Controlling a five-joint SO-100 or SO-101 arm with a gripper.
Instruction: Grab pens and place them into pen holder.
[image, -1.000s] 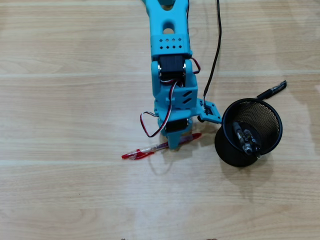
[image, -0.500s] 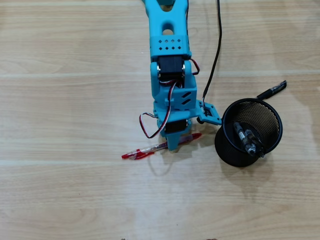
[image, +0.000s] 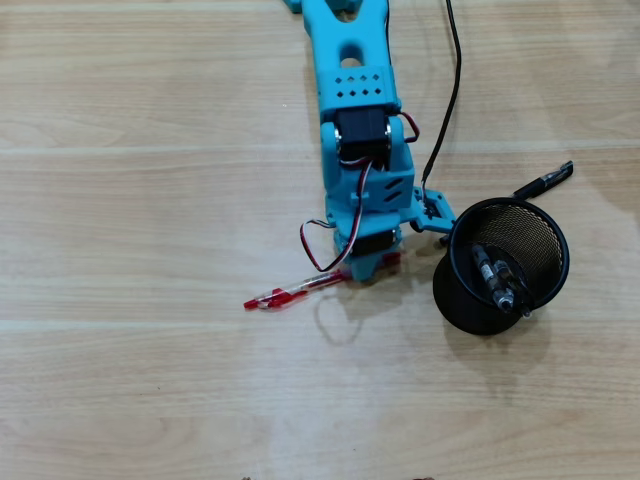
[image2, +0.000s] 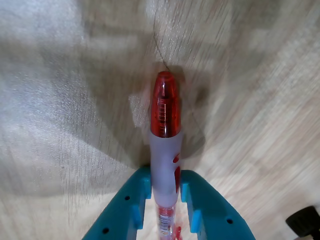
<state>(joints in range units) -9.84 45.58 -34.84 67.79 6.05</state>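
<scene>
No readable text, labels, brands or numbers in either view. Red pen (image2: 165, 150) barrel shows small red print low between gripper (image2: 165, 200) fingers in wrist view, too blurred to read. Red marks on its pale grip sleeve: shapes only, not legible. Overhead view: arm (image: 355, 90), holder (image: 500, 265), table (image: 130, 200) bear no visible lettering.
</scene>
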